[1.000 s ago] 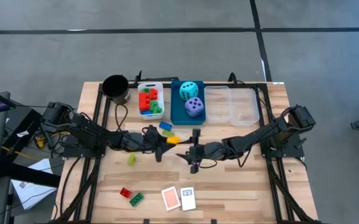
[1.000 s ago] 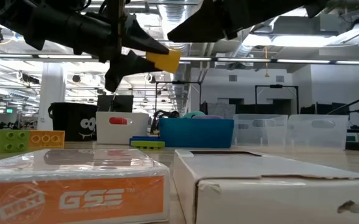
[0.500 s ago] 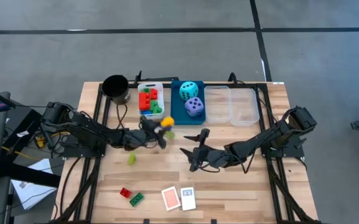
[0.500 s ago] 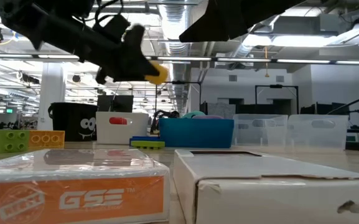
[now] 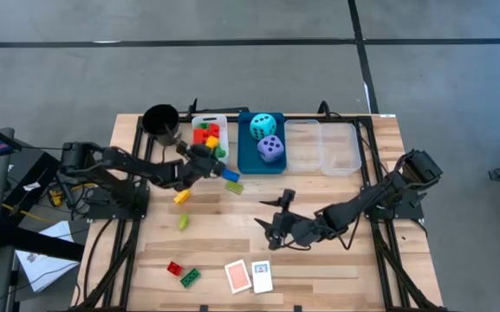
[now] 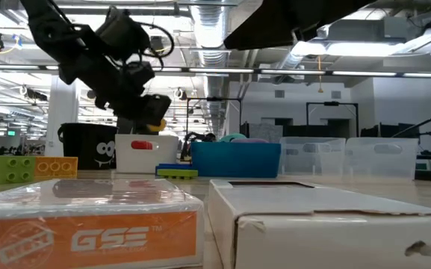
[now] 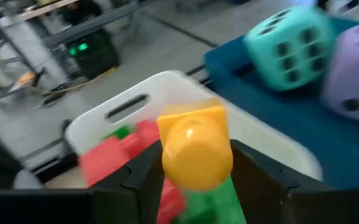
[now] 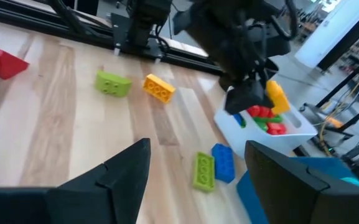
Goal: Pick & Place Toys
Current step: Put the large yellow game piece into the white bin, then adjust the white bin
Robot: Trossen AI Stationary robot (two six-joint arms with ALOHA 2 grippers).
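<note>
Item, back row: we find the black cup [image 5: 160, 122], white bin [image 5: 199, 121], blue bin [image 5: 245, 152] and clear bins [image 5: 322, 147] standing close together, blocking passage. Item, middle boards: open, save scattered bricks [image 5: 181, 197]. Item, front edge: two cards [image 5: 250, 276] beside red and green bricks [image 5: 183, 273].

Along the far edge of the wooden desk [image 5: 336, 260]: black cup [image 5: 161, 122], then white bin [image 5: 198, 120], blue bin [image 5: 248, 160], and two clear bins [image 5: 322, 146] side by side.
</note>
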